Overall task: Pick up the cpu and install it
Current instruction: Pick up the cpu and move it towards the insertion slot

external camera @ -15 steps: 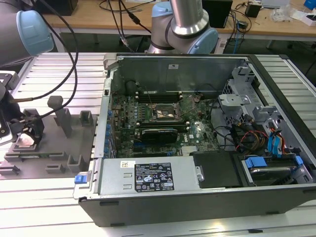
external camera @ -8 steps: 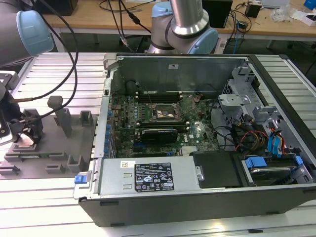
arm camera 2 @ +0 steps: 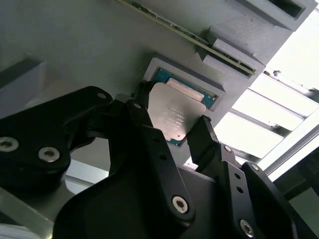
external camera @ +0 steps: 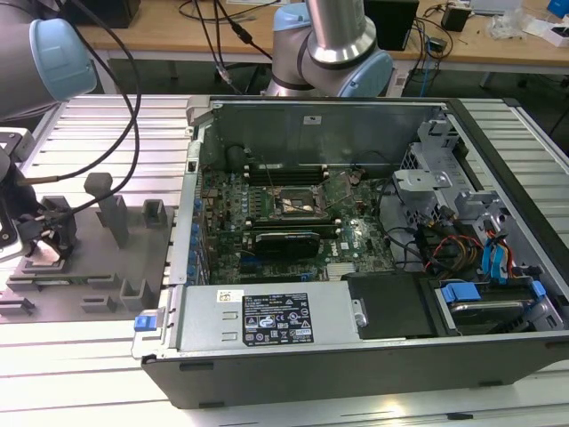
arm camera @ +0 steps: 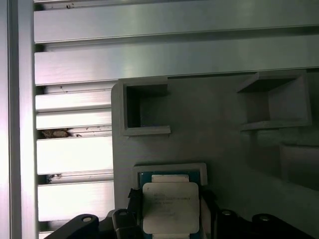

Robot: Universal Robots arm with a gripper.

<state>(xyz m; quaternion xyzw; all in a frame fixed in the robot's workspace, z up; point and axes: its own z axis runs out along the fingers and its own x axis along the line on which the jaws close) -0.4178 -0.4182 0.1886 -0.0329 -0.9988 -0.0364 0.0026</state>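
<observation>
The cpu (arm camera 2: 175, 113) (arm camera: 171, 209), a flat square chip with a silvery lid and a green rim, lies in a shallow pocket of the grey fixture plate (external camera: 93, 271). In both wrist views my gripper (arm camera 2: 172, 123) (arm camera: 170, 200) straddles it, one black finger (arm camera 2: 141, 110) against one edge and the other finger (arm camera 2: 202, 135) against the opposite edge. The jaws look closed on the chip, which still rests in its pocket. In the exterior view the gripper (external camera: 44, 242) is low over the plate at the view's left. The open CPU socket (external camera: 299, 205) sits on the motherboard.
An open computer case (external camera: 356, 374) lies to the exterior view's right of the fixture plate, holding a black graphics card (external camera: 286, 240), drive cages and cables. Grey fixture posts (external camera: 111, 209) rise from the plate near the gripper. A slatted aluminium table (external camera: 107, 116) carries everything.
</observation>
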